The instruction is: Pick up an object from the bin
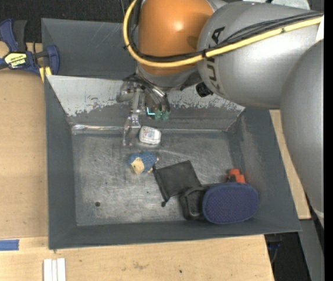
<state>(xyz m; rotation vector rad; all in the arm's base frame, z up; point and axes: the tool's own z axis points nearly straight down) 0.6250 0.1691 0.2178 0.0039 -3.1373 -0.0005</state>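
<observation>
My gripper (132, 126) hangs below the orange wrist cover, low over the back middle of the bin floor. A small white rounded thing with a bluish label (150, 136) lies just to its right, close against it. Whether the gripper touches it I cannot tell. A little nearer the front lies a small blue and cream piece (139, 163), apart from the gripper.
A flat black pouch (175, 179) lies in the middle right. A dark blue oval case (230, 204) with a black part sits at the front right. Behind it is a small orange-red thing (235, 175). The arm covers the back right of the bin.
</observation>
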